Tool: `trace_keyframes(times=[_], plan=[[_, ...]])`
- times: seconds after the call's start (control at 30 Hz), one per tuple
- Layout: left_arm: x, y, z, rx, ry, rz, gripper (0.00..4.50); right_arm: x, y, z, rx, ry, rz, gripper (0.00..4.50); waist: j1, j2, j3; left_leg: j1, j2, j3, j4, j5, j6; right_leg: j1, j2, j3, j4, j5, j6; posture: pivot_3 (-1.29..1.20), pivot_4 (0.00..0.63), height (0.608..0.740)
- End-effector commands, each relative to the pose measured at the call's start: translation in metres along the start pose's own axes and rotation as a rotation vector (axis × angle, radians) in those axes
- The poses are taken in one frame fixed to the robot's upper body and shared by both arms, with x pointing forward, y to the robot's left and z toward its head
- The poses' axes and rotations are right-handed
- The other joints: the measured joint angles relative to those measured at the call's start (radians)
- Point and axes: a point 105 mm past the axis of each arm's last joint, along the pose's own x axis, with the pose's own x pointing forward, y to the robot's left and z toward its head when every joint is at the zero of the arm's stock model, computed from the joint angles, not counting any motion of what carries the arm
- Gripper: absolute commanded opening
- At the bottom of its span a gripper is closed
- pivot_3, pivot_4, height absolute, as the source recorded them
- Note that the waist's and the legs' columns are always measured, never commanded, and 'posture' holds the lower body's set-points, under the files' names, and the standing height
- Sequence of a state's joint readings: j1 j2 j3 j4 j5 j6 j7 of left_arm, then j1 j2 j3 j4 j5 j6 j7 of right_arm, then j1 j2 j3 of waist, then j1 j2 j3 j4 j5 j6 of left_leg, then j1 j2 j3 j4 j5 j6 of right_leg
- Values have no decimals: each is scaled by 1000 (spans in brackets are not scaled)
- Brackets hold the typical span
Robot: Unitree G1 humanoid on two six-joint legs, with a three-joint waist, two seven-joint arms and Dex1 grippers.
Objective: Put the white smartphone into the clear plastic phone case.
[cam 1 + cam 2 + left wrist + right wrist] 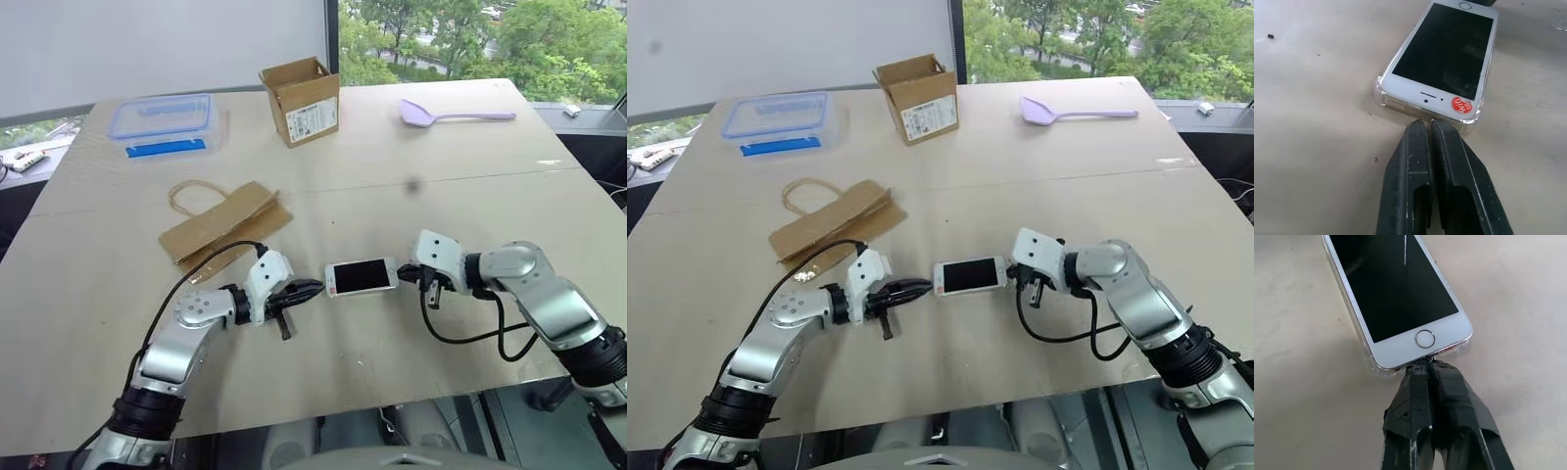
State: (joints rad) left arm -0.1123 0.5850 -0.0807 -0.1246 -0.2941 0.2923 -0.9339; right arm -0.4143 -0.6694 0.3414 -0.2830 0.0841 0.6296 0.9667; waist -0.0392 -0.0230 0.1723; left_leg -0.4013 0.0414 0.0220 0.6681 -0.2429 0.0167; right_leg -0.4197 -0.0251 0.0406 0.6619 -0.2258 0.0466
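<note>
**Phone seated in case, a pincer at each end**

The phone [361, 277] lies flat, screen up, on the surface [441, 176], near the front edge and between the two arms. The case [1382, 93] wraps around it: a clear rim shows along its edges and corners in both wrist views. A round red sticker [1461, 105] sits on the white bezel at the earpiece end.

The left pincer [1426, 123] has its fingers pressed together, holding nothing; the tips meet the case rim at the earpiece end. The right pincer [1426, 363] is likewise pressed together, with its taped tips against the rim at the home-button end [1425, 338].

Farther back on the surface, well apart from the phone: a flattened brown paper bag [223, 227] with a loop handle, a clear food box [161, 117] with a blue-rimmed lid, an open cardboard box [301, 100] standing upright, and a lilac spoon [453, 115].
</note>
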Motion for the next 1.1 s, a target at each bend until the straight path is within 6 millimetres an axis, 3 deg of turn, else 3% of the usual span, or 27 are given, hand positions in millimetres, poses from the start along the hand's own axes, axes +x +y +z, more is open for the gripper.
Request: trace_keyframes(times=[0.03,0.27,0.47,0.67,0.83,0.97,1.1], plan=[[-10,8,29,-15,-102,11,198,-21,-9,2,31,-47,-53,0,3,0,0,0,0,0,0,0,0,0,0,0,0,0,0,0,150,740],[4,-9,48,-42,-149,-110,198,-36,-11,-3,91,-77,-115,0,15,0,1,-3,-2,0,0,0,0,0,-4,0,-3,0,0,0,150,740],[26,-10,36,-24,-87,-148,198,-32,-12,16,95,-162,-132,0,16,0,1,-2,-2,0,0,0,0,0,-2,0,-3,0,1,0,150,740],[32,-13,18,22,9,-186,198,-14,-20,27,69,-164,-146,0,14,0,1,-3,-2,0,0,0,0,0,-2,0,-3,0,0,0,150,740],[39,-12,17,19,-1,-173,198,4,-13,16,66,-76,-59,0,23,0,1,-3,-2,1,0,0,0,0,-2,0,-3,0,0,0,150,740],[37,-13,13,13,-16,-144,198,10,3,-12,80,72,52,0,26,0,0,-2,-2,0,0,0,0,1,-3,0,-4,0,0,0,150,740],[37,-16,4,7,-14,-125,198,16,0,-29,107,160,53,0,25,-2,-3,3,-2,0,0,0,0,6,-3,-1,-4,-1,1,0,150,740]])
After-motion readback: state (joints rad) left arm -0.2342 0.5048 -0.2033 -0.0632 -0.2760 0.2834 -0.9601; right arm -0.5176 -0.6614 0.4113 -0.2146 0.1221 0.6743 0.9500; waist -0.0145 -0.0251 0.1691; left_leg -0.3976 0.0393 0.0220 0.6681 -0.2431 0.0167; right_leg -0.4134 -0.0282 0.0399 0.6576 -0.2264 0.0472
